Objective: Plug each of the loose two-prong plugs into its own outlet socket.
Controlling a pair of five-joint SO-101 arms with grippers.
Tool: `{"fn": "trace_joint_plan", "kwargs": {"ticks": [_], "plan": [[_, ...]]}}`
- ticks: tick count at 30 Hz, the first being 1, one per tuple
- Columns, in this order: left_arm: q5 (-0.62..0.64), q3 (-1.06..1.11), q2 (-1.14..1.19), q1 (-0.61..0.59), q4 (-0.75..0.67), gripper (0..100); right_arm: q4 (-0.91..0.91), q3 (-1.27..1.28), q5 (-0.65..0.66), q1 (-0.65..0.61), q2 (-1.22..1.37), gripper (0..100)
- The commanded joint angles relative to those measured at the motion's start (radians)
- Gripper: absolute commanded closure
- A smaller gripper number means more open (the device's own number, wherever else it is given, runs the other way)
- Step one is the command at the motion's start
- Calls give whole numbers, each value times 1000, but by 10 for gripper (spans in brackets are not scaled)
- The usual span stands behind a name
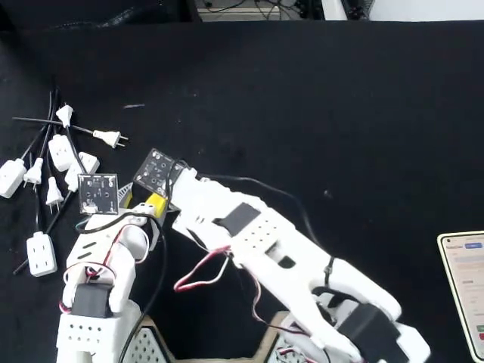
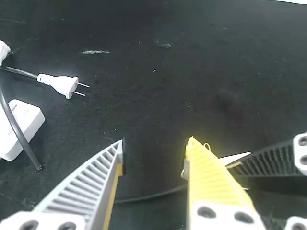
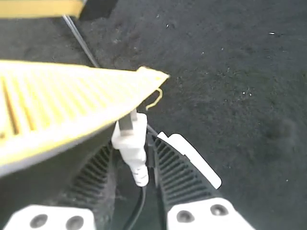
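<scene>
My right gripper (image 3: 135, 146) is shut on a white two-prong plug (image 3: 130, 142), whose black cord (image 3: 137, 206) runs back between the ribbed fingers. The yellow finger (image 3: 72, 103) of my left gripper crosses close in front of that plug. My left gripper (image 2: 156, 142) stands open well above the black mat with nothing between its fingers. Ahead of it lie a loose white plug (image 2: 60, 85) and a white outlet socket (image 2: 17, 127). From above, both arms meet near the left cluster, by the loose plug (image 1: 110, 138) and several sockets (image 1: 60, 152).
More white plugs (image 1: 53, 194) and sockets (image 1: 41, 254) with black cords are spread along the mat's left side. A phone (image 1: 465, 283) lies at the right edge. The right arm's finger (image 2: 280, 160) shows beside my left gripper. The black mat (image 1: 318, 113) spreads far and right.
</scene>
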Motion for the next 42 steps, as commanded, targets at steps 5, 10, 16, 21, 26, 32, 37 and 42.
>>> {"fn": "trace_joint_plan", "kwargs": {"ticks": [5, 10, 16, 21, 26, 32, 37, 42], "plan": [[-15, -28, -9, 5, -6, 784, -26, 50, -35, -17, -174, 988], [-15, -21, -9, 2, -6, 784, -63, 116, -95, -17, -277, 988], [-15, -21, -9, 2, -6, 784, -61, 173, -104, -17, -392, 988], [-15, -19, -9, 4, -6, 784, -64, 203, -107, -21, -447, 988], [-15, -19, -9, 4, -6, 784, -66, 220, -107, -63, -479, 988], [-15, -15, -9, 10, -5, 784, -68, 222, -109, -61, -481, 988], [-15, 31, -9, 12, -49, 784, -112, 226, -196, -60, -475, 988], [-15, 39, -8, 61, -46, 784, -146, 251, -196, -60, -475, 988]]}}
